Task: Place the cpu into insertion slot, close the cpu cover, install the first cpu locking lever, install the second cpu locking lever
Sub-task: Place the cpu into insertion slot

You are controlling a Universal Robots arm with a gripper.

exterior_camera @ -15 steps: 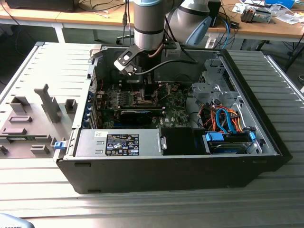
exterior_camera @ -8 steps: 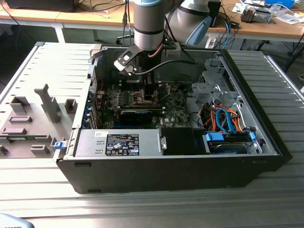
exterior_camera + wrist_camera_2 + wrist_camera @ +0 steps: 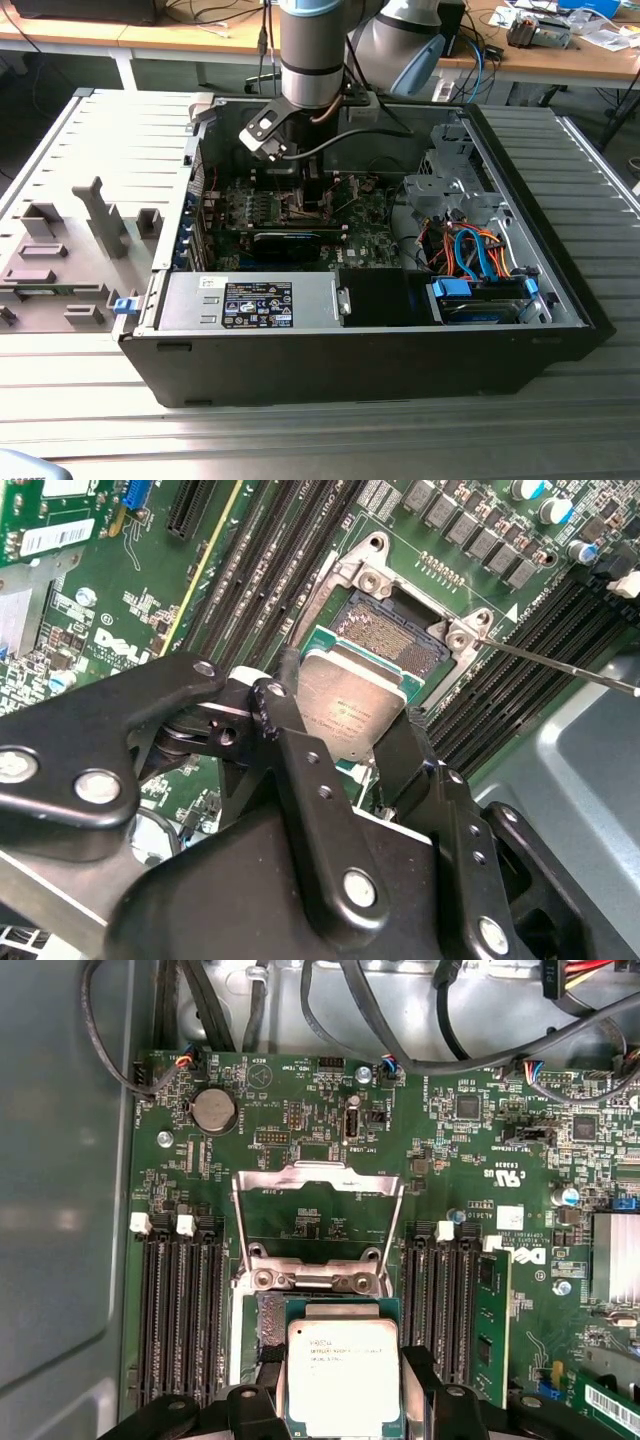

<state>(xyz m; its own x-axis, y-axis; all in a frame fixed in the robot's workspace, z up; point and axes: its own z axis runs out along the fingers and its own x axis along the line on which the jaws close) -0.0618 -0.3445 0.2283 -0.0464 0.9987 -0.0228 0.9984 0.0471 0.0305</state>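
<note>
Inside the open computer case (image 3: 560, 300), just over the green board (image 3: 300, 1110), the cpu (image 3: 350, 705) is pinched by two opposite edges in the gripper (image 3: 345, 730), which is opened partway to span it, metal top facing the cameras. Holding it by the edges, we judge, keeps the underside contacts untouched. It hangs partly over the insertion slot (image 3: 390, 640), whose far half of fine contacts lies uncovered (we cannot tell whether the chip touches the socket yet). The cpu cover (image 3: 320, 1175) stands swung open beyond the slot, which leaves the way down free. A thin wire lever (image 3: 560, 665) juts out unlatched beside the socket, probably for the same reason. Black memory slots (image 3: 175, 1330) flank the socket on both sides. In the exterior view the arm (image 3: 310, 50) reaches down into the case. The silver drive cage (image 3: 450, 180) is at about three o'clock from it and a grey parts tray (image 3: 70, 240) at nine o'clock, all on the ribbed desk (image 3: 300, 440).
</note>
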